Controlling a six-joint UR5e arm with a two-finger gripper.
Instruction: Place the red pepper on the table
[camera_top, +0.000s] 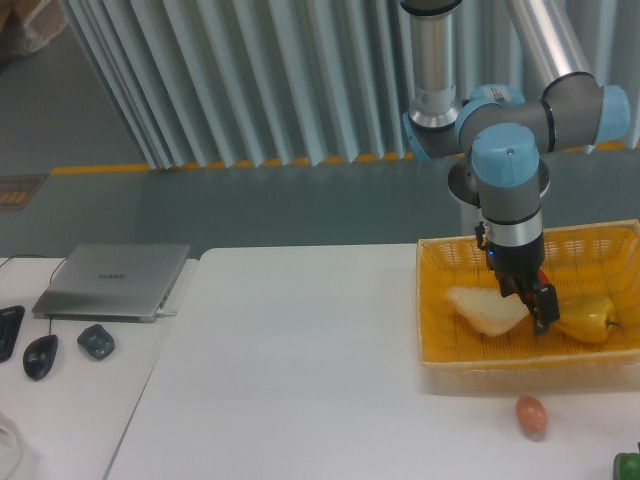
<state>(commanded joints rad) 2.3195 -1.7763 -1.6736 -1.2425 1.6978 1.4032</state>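
basket (432, 330) sitting on worktop (300, 380), far right | bread (487, 309) lying in basket, left of yellow pepper (585, 318) | claw (540, 312) hanging between those 2, above basket | egg-shaped thing (532, 416) lying on worktop before basket | laptop (112, 280) sitting far left, mouse (40, 356) before it

White table (300, 380) with basket (430, 330), orange egg (532, 416).
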